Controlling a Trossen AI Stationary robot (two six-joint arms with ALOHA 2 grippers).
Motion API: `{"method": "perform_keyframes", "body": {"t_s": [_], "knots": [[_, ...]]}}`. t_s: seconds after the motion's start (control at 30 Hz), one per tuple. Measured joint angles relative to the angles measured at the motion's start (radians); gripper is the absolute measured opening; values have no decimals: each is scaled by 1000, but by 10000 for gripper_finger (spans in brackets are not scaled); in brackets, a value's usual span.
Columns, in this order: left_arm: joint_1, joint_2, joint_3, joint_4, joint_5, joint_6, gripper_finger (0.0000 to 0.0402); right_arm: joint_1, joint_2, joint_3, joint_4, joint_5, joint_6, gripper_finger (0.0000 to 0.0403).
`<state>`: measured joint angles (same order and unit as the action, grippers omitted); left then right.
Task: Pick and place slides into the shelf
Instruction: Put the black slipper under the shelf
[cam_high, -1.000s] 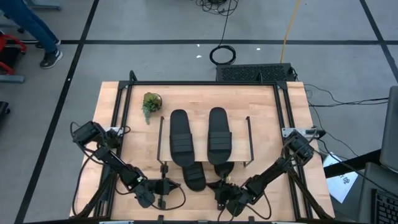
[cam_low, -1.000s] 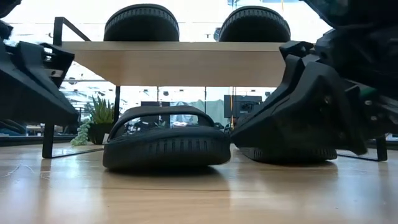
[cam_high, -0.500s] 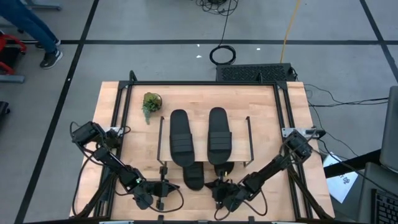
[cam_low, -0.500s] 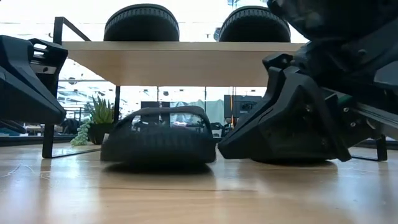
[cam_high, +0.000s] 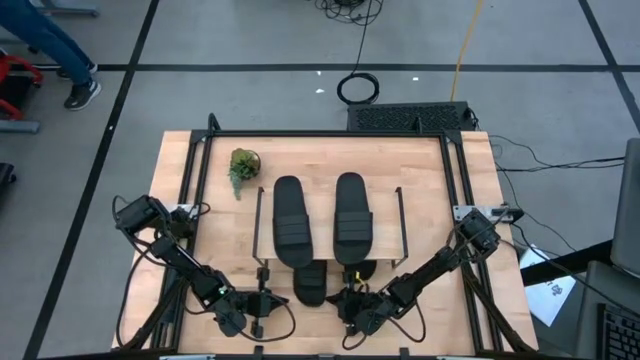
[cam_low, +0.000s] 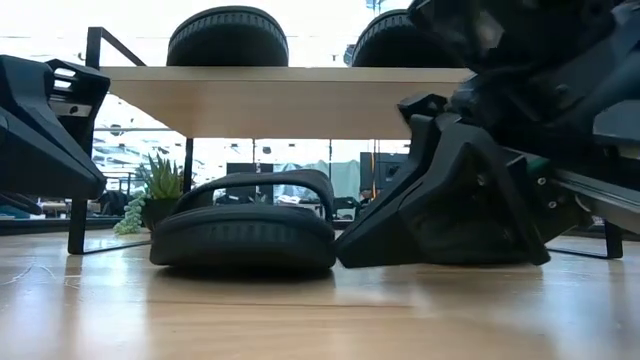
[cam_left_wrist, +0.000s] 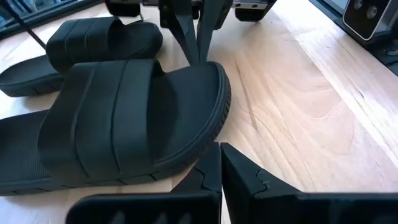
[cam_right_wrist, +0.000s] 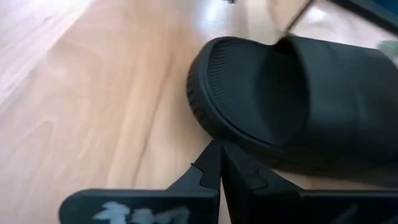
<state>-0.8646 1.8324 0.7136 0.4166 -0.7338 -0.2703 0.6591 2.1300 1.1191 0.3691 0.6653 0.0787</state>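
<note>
Under shelf (cam_low: 285, 100) | both grippers pressed together (empty) | slide (cam_low: 243, 232) seemingly touching right gripper (cam_high: 350, 308)

Two slides (cam_high: 313, 225) atop shelf (cam_low: 280, 100)

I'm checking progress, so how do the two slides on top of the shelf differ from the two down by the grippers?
The upper slides lie on the shelf plank; the lower slides sit on the tabletop underneath. The upper ones are fully placed, while the lower ones poke out the front. All four are matching black ribbed slides.
</note>
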Motion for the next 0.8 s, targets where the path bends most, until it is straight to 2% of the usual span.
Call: {"method": "perform_keyframes", "body": {"t_s": [0.07, 0.13, 0.2, 0.33, 0.4, 0.63, 0.73, 0.8], "knots": [[0, 0, 0, 1, 6, 2, 2, -4, 0, 0, 16, -38, -13, 0], [0, 0, 0, 8, 31, 2, 2, 0, 1, 0, 21, -29, -15, 0], [0, 0, 0, 24, 55, 6, 4, 18, -6, 0, 16, 22, -27, 0], [-8, 20, 0, 81, 39, 41, 1, 73, -55, -2, -29, 104, -118, 0], [-18, 51, 0, 117, 15, 120, 1, 103, -95, -2, -65, 147, -145, 0], [-67, 131, 95, 124, -40, 488, 1, 170, -201, -3, -156, 151, -145, 0], [-76, 157, 172, 63, -99, 600, 2, 199, -227, -17, -178, 196, -146, 0], [-66, 160, 222, -40, -141, 602, 2, 213, -240, -24, -204, 263, -146, 0]]}}
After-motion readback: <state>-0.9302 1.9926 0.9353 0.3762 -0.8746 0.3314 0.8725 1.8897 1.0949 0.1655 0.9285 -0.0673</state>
